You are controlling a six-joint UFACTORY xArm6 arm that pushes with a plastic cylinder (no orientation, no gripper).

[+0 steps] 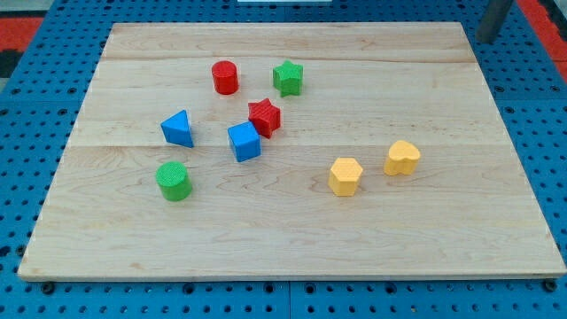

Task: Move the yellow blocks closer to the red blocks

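Note:
A yellow hexagon block [345,175] and a yellow heart-shaped block [402,158] lie side by side right of the board's middle. A red cylinder [225,77] stands near the view's top, left of centre. A red star [264,116] lies below and right of it, touching the blue cube. My rod enters at the view's top right corner; its tip [486,38] is at the board's far right edge, well away from all the blocks.
A green star [288,77] sits right of the red cylinder. A blue cube [244,142] sits below left of the red star. A blue triangle [178,128] and a green cylinder [174,181] lie at the left. The wooden board [292,248] rests on a blue pegboard.

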